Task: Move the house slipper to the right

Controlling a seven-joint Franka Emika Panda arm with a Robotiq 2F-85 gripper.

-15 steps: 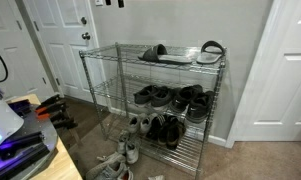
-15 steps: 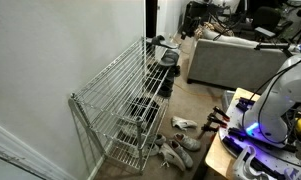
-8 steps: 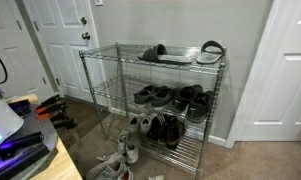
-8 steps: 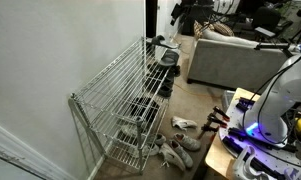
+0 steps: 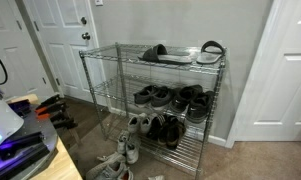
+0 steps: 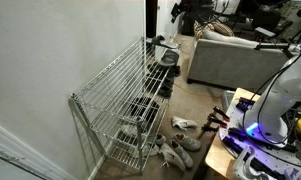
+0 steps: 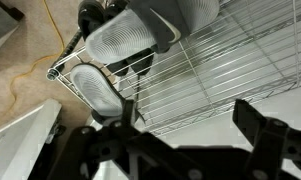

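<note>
My gripper [image 7: 182,115] hung wide open and empty, well clear of the wire rack [image 7: 225,72], ready for a grasp, I judged. The house slipper [image 5: 155,52] lay ahead and below on the top shelf, untouched, sharing it with the pale-lined slipper [image 5: 211,49].

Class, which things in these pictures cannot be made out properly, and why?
Gripper: wrist view, a dark, blurred silhouette; finger pads indistinct.
House slipper: exterior view, too small to show sole or lining.
Black sneakers: exterior view, small and overlapping; count unclear.
</note>
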